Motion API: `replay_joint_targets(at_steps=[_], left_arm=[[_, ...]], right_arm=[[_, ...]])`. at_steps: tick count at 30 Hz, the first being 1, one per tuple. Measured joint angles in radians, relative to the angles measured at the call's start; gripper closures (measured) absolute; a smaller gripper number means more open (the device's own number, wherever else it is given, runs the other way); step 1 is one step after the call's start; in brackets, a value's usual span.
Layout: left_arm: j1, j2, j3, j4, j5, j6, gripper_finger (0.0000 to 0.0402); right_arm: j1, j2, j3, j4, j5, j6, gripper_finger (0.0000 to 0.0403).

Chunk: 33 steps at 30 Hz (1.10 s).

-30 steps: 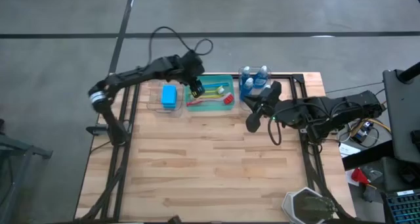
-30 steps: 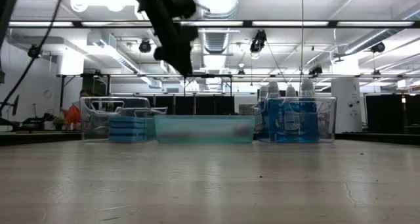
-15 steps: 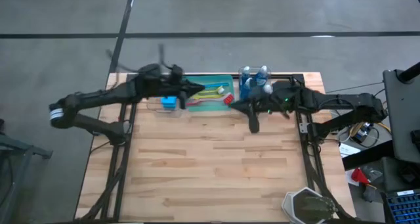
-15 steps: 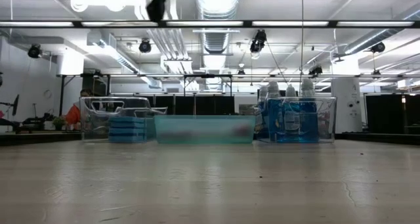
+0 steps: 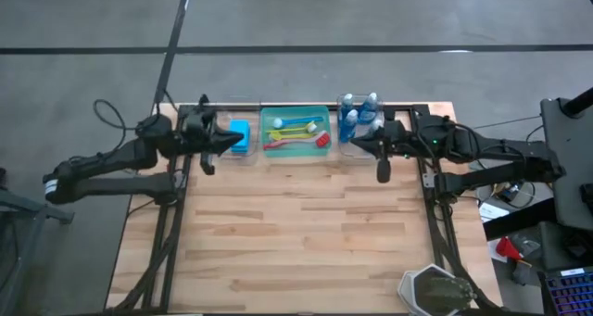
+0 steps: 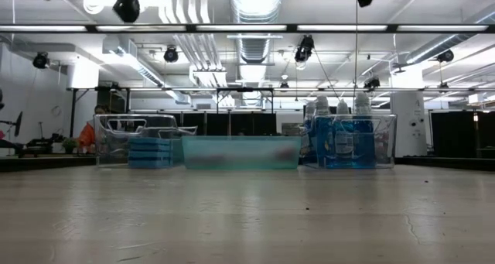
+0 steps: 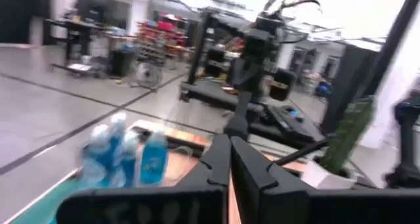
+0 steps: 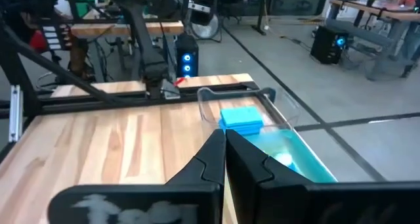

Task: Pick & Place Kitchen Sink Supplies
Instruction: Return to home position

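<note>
From above, the green bin point(image 5: 296, 108) sits at the far edge of the worktop point(image 5: 296, 233) with the brushes point(image 5: 296, 131) lying inside it. The blue sponges point(image 5: 240, 136) are stacked just beside the bin on the left arm's side. The bottles point(image 5: 359, 117) stand just beside it on the right arm's side. Nothing of the set lies loose on the boards, so the sorting looks done. The left gripper point(image 5: 220, 142) hangs near the sponges and the right gripper point(image 5: 359, 146) near the bottles. Each arm is folded on its own side of the bin and points at the other, by the look of it a parked pose.

At worktop height the green bin stands mid-row, with a clear bin point(image 6: 116, 136) of sponges at one end and a second clear bin point(image 6: 387, 140) of upright bottles at the other. The arms show only as dark shapes high above.

The left wrist view shows its jaws clenched on nothing, aimed across the green bin toward the bottles.

The right wrist view shows the same: jaws pressed together, empty, facing the sponges beyond the green bin.
</note>
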Motion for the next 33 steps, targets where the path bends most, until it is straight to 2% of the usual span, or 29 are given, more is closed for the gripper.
replay_joint_targets(at_steps=[4, 8, 11, 14, 20, 25, 29, 33], left_arm=[[0.002, -0.108, -0.147, 0.012, -0.030, -0.039, 0.0393], [-0.004, -0.205, -0.276, 0.157, 0.000, -0.040, 0.0394], [-0.004, -0.278, -0.349, 0.192, 0.012, -0.031, 0.0394], [-0.004, -0.340, -0.398, 0.195, 0.009, -0.032, 0.0394], [-0.004, -0.439, -0.486, 0.189, -0.018, -0.019, 0.0394], [-0.004, -0.501, -0.601, 0.201, -0.021, -0.043, 0.0394], [-0.004, -0.529, -0.676, 0.356, -0.048, -0.065, 0.0394], [-0.004, -0.537, -0.656, 0.316, -0.047, 0.042, 0.0394]], right_arm=[[-0.001, -0.090, -0.118, 0.072, -0.015, -0.008, 0.0394], [0.000, -0.186, -0.204, 0.042, 0.034, -0.010, 0.0394], [0.000, -0.254, -0.265, 0.019, -0.015, 0.034, 0.0394], [0.002, -0.330, -0.325, 0.021, -0.071, 0.012, 0.0394], [0.002, -0.466, -0.404, 0.023, -0.073, -0.030, 0.0394], [0.002, -0.525, -0.453, 0.032, -0.072, -0.080, 0.0394], [0.002, -0.560, -0.541, 0.127, -0.078, -0.025, 0.0394], [0.003, -0.604, -0.640, 0.270, -0.121, 0.021, 0.0394]])
